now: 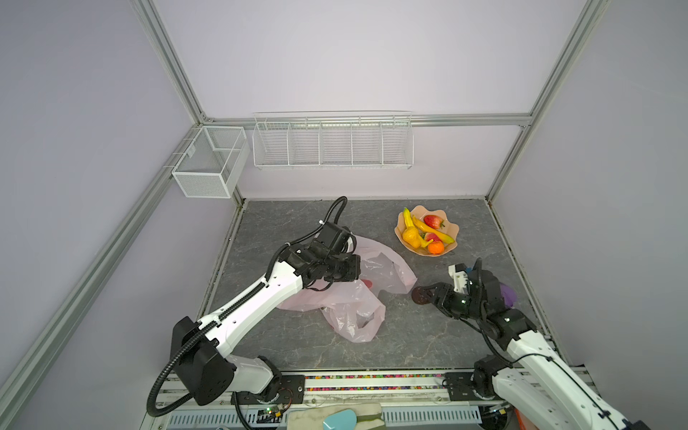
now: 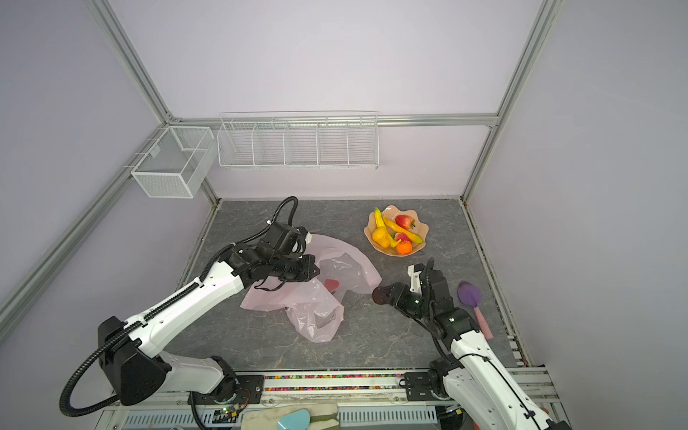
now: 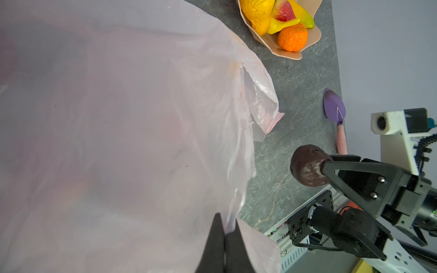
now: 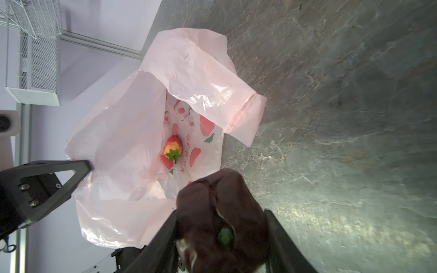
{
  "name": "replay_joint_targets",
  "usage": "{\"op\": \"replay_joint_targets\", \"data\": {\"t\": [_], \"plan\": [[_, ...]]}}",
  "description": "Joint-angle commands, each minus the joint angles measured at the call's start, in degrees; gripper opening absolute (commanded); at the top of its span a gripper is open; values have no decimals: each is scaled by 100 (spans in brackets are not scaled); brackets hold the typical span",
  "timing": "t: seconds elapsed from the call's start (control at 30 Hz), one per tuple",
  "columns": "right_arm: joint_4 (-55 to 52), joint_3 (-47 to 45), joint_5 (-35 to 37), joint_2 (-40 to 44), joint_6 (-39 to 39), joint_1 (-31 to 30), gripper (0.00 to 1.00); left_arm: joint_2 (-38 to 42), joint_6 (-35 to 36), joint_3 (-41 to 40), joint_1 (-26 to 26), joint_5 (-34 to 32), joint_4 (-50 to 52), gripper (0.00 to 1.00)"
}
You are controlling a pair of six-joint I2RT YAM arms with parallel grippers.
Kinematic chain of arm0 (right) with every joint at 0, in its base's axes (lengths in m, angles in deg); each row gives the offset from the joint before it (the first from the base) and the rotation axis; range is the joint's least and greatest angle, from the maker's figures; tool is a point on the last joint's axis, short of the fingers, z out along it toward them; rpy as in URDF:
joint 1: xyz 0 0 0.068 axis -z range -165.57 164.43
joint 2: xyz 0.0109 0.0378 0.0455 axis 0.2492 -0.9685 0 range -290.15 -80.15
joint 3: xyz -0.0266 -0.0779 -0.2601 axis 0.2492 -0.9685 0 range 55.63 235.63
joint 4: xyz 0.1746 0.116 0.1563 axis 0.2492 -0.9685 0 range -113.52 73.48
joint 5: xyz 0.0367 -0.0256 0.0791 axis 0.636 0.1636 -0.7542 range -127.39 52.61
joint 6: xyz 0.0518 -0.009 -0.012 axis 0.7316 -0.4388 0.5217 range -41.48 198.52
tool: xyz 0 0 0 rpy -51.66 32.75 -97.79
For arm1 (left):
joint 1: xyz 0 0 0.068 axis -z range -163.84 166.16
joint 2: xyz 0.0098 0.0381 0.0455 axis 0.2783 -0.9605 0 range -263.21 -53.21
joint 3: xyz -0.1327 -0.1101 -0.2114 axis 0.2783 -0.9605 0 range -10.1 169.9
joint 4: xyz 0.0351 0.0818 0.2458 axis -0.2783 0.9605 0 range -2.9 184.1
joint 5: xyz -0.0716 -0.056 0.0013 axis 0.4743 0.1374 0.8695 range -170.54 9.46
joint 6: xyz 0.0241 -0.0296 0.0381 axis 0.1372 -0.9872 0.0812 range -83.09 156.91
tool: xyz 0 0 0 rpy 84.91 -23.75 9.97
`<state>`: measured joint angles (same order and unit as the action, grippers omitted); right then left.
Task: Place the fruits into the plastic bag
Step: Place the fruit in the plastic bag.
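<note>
— The fruits [image 2: 403, 230]: how many do you count, and where?
— Eight. Six lie in the peach bowl [image 1: 451, 228] at the back right of the table [image 1: 372, 353]. That is two bananas [image 1: 407, 217], two strawberries [image 1: 433, 221], one pear [image 1: 411, 236] and one tangerine [image 1: 435, 247]. A third strawberry [image 4: 173, 147] lies inside the plastic bag [image 1: 387, 260]. The eighth, a dark brown fruit [image 3: 305, 165], is in the right gripper [image 3: 325, 163].
— How does that gripper stand?
— Its jaws are about half apart, with one finger on each side of the dark brown fruit, clamped on it. The fruit hangs just beside the bag's right edge, outside the bag and facing its mouth.
— And the left gripper [image 3: 226, 222]?
— It is pinched fully together on a fold of the bag's thin film. That side of the bag stands raised, and the mouth gapes toward the right arm.
— Where is the bag itself?
— There is one bag, crumpled in the middle of the table between the two arms. It sits left of the bowl and nearer the front, not touching it.
— Anything else on the table?
— One purple trowel [image 2: 469, 294] with a pink handle lies flat to the right of the right gripper.
</note>
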<state>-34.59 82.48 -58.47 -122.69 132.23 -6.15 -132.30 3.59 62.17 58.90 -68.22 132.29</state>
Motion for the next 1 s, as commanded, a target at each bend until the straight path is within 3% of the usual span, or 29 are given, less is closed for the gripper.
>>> {"op": "replay_joint_targets", "data": {"t": [0.0, 0.17, 0.5, 0.97], "plan": [[803, -241, -33, 3, 650, -201, 31, -10, 30, 156, -20, 76, -80, 0], [1687, -435, 340, -347, 1183, -720, 31, 1, 10, 108, -21, 158, -150, 0], [3317, -136, 1083, -2047, 1765, -1822, 30, 94, -85, 26, -27, 216, -238, 0], [5070, 951, 930, -4514, 2370, -2430, 29, 327, -252, -186, -24, 285, -448, 0]]}}
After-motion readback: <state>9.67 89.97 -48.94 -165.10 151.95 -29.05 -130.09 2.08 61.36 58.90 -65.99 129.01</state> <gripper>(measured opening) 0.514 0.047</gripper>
